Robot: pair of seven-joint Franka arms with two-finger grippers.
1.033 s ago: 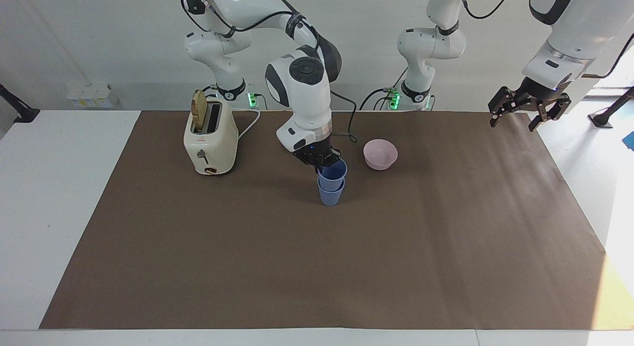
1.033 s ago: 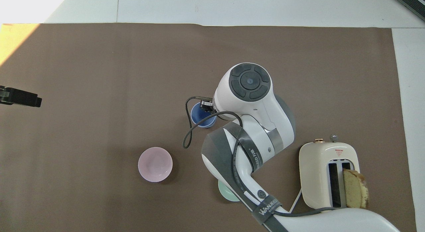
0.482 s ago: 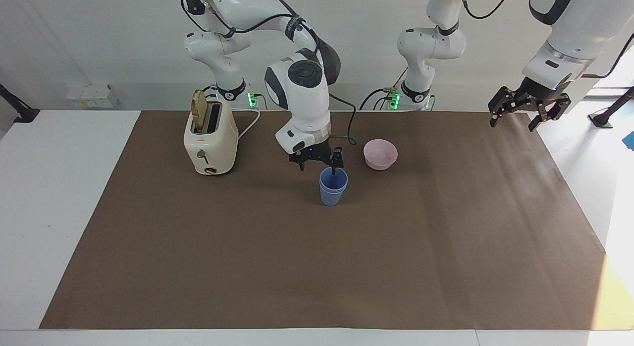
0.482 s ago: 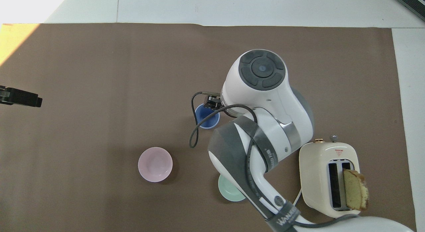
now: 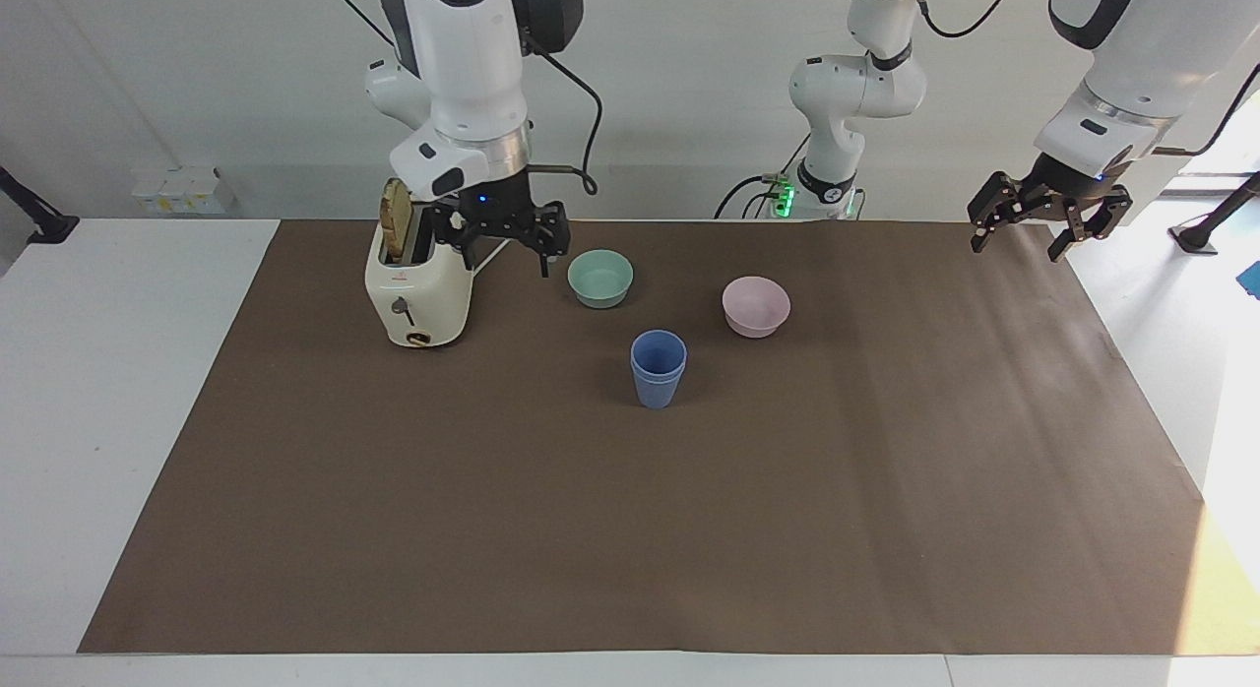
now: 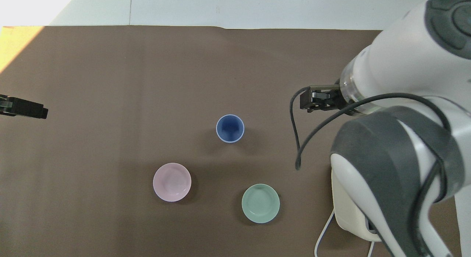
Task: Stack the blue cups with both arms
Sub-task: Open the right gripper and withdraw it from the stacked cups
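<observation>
The blue cups (image 5: 658,368) are standing nested at the frame's centre on the bench (image 5: 630,530). The right pincer (image 5: 500,236), open and empty, is hanging at upper left near the toaster (image 5: 417,285); the retreat is best made straight up, clear of the rim. The left pincer (image 5: 1049,213) is waiting open, upper right. A second ago the right pincer was setting the upper cup in; it has since withdrawn.

1. Both views are bright and sharp, with uneven light.
2. Strong sunlight washes out the brown mat (image 5: 1216,579) at the facing view's lower right and the overhead view's upper left.
3. Shadows are soft.
</observation>
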